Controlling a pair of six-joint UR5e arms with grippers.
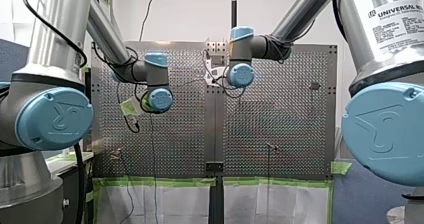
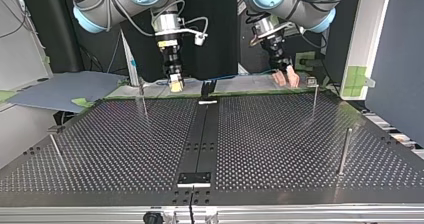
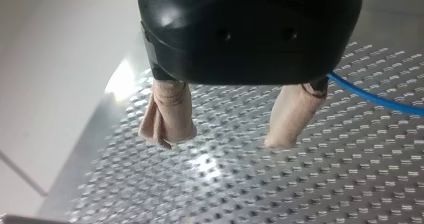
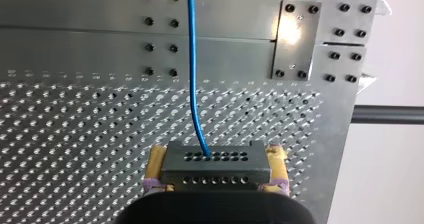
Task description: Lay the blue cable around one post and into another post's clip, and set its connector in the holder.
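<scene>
My right pincer (image 4: pixel 216 160) is clamping the dark connector (image 4: pixel 212 174) between yellow pads (image 4: pixel 156 166), which the block is mostly covering. The blue cable (image 4: pixel 192 74) is running from the connector over the tabletop (image 4: pixel 75 134) and leaving the right wrist view at its edge. My left pincer (image 3: pixel 225 134) is hanging released, beige pads (image 3: pixel 167 116) apart with nothing between them. The cable is passing beside one pad and vanishing behind the black body. In the top view thin posts (image 2: pixel 345 151) are standing well apart, any clip on them too small to make out.
</scene>
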